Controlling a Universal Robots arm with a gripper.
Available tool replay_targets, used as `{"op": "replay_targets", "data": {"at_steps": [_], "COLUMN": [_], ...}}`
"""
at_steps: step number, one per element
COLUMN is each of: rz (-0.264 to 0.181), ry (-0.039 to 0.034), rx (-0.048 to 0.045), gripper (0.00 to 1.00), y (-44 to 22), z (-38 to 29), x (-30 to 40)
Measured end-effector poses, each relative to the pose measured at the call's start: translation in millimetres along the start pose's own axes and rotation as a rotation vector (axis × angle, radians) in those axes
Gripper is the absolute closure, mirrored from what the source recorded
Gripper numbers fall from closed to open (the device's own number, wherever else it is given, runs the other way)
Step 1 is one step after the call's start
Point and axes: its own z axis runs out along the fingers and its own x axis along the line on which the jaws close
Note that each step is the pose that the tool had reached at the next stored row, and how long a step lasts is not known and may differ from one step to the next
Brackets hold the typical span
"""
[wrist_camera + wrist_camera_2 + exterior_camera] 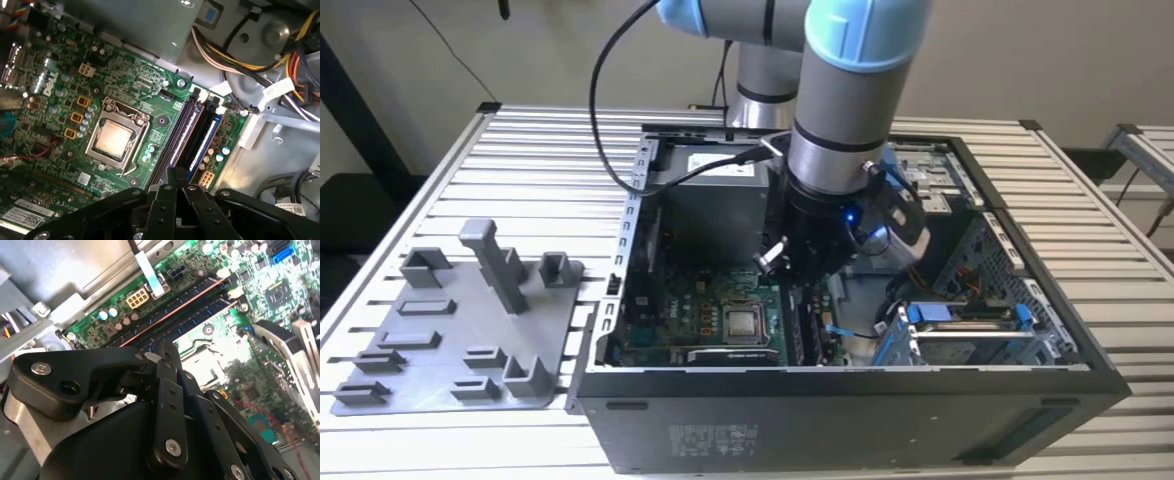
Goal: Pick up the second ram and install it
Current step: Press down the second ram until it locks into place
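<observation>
Black metal fingers on the gripper are what we notice first. The arm reaches straight down into the open computer case, which lies on a slatted white table. In both wrist views the pincer looks narrow, with the tips drawn right together. We can't make out any board pinched between them.

The tips hang low over the memory slots on the green motherboard, close to one end of the slot row. The slots run side by side, next to the silver processor socket.

As for the second ram, we see a long blue strip standing in the slot row on the side away from the socket, and we think that's it. Its near end is just beside the fingertips. We can't tell if the fingers actually touch it, or if it's fully seated.

In the second wrist view the fingers point down at the same dark slots. A bundle of coloured cables runs past the far end of the row.

On the exterior view's left, right beside the case, sits the grey fixture plate with its upright posts.
</observation>
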Motion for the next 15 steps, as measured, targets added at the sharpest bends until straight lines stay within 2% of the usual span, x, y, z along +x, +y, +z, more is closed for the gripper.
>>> {"op": "replay_targets", "data": {"at_steps": [9,15], "rz": [-0.155,-0.243], "ry": [-0.0039,-0.0020], "rx": [0.0013,0.0089], "gripper": [0.89,0.89], "y": [0.2,0.7], "z": [0.3,0.0], "x": [0.2,0.8]}}
